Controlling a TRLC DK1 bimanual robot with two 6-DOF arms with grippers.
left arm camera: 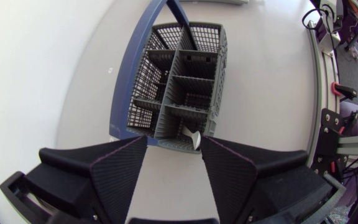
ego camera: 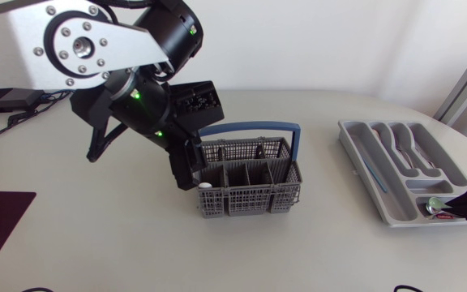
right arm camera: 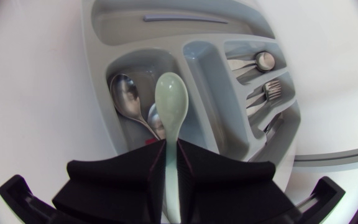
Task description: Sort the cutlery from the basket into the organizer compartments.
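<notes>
Right up against the right wrist lens is the right gripper (right arm camera: 171, 149), its two black wedge fingers pinched tight on the handle of a pale green plastic spoon (right arm camera: 169, 99). The spoon sticks straight out ahead of the fingers. Its bowl hangs over the grey plastic organizer tray (right arm camera: 101, 37), above the compartment that's already got two shiny metal spoons (right arm camera: 126, 93) in it. Can't tell if the green bowl is touching them or just over them. The next compartment along is empty; the ones beyond it hold metal forks (right arm camera: 272, 90) and a few more metal pieces I can't make out. The long slot on the far side has one thin blue-grey stick-like item (right arm camera: 176, 18).

From overhead, that gripper comes in from the right edge at the near end of the tray. It's well apart from the grey mesh cutlery basket with the blue handle (ego camera: 250, 182), which sits mid-table.

The left arm (ego camera: 96, 49), a big silver-grey link with black joints, angles down so the left gripper (ego camera: 186, 172) sits just beside the basket's left wall. In the left wrist view its fingers are spread wide, not closed on anything, with the basket's nearest corner just ahead of them. One small whitish piece (left arm camera: 192, 140) pokes out of that corner compartment; can't tell what it is.
</notes>
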